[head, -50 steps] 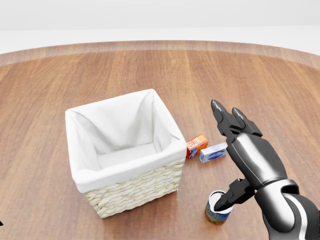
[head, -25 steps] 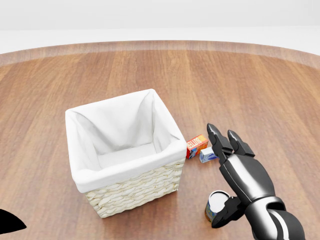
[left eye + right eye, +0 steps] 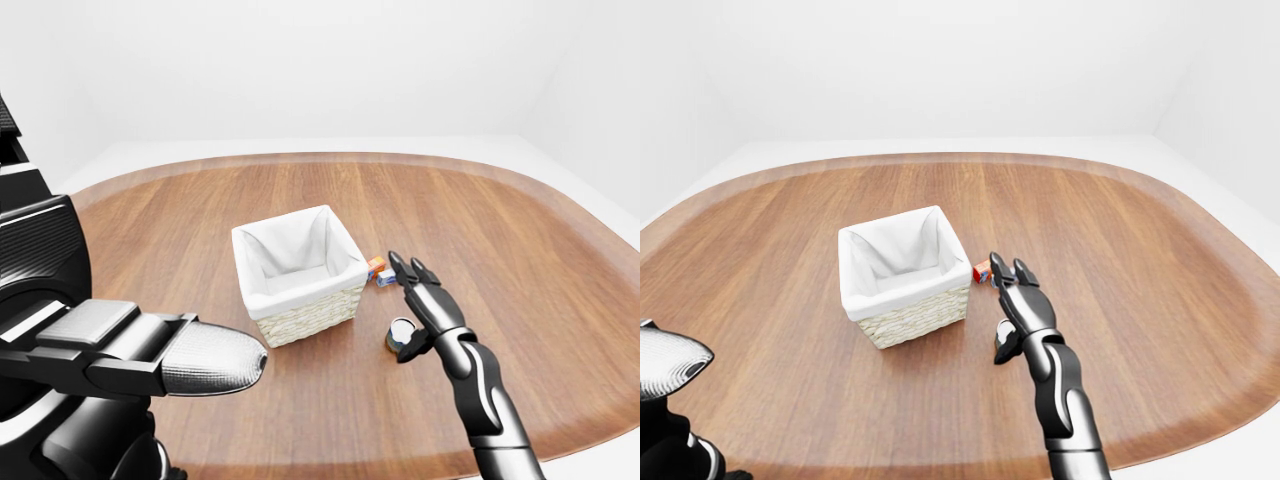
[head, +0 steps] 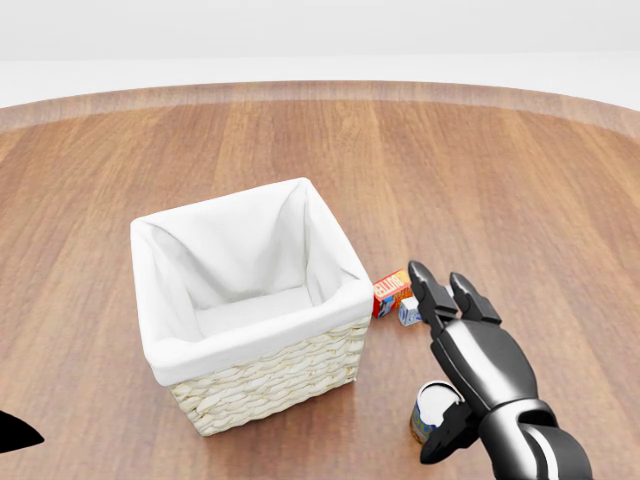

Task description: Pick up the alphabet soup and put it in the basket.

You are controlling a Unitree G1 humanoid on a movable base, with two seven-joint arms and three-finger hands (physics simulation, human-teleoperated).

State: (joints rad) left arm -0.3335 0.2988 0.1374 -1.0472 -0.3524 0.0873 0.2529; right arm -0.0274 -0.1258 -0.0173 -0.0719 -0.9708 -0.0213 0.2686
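Observation:
The alphabet soup can (image 4: 431, 409) stands upright on the wooden table, low and right of centre in the head view, right of the wicker basket (image 4: 262, 381) with its white liner. My right hand (image 4: 436, 364) hangs over the can, open. Two fingers (image 4: 429, 292) stretch up past it and the thumb (image 4: 446, 434) sits against the can's lower right side. The fingers do not close round it. Of my left arm only a flat black tip (image 4: 14, 432) shows at the head view's bottom left corner. The same arm bulks large (image 3: 150, 355) in the left-eye view, and a grey finger tip shows there.
A small orange-red box (image 4: 393, 291) and a white-and-blue box (image 4: 408, 311) lie by the basket's right corner, just above my right fingers. The round table's edge (image 3: 560, 455) curves close below my right forearm.
My right hand has dropped and drawn down toward the bottom of the head view, settling over the can and covering most of the white-and-blue box. A black tip of the left arm has appeared bottom left.

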